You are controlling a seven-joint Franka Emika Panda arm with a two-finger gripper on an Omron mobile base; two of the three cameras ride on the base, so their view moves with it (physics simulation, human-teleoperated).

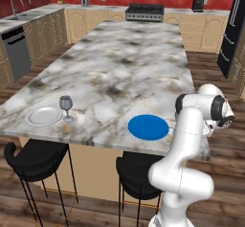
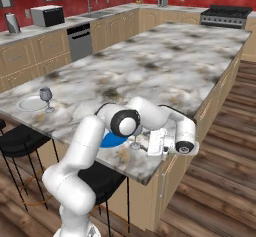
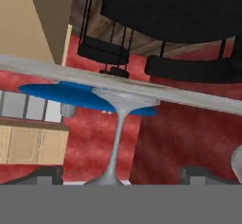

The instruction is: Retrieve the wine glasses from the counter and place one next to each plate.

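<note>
Glass: I see the translucent grey-blue stemmed wine glass [image 3: 116, 138] standing beside the flat round blue plate [image 3: 61, 94] on the marble tabletop [image 1: 124, 73]; light, fragile, slippery; hold the stem.
Claw: the claw [image 3: 116, 173] is released around the stem.

Wine glass [image 1: 66, 107] upright just beside blue plate; white plate apart.

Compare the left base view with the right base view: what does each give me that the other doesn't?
Left base view: the blue plate in full, nothing covering it. Right base view: the second wine glass standing beside that plate, with the hand right at it. Both: the white plate with the first wine glass next to it, on the marble counter.
</note>
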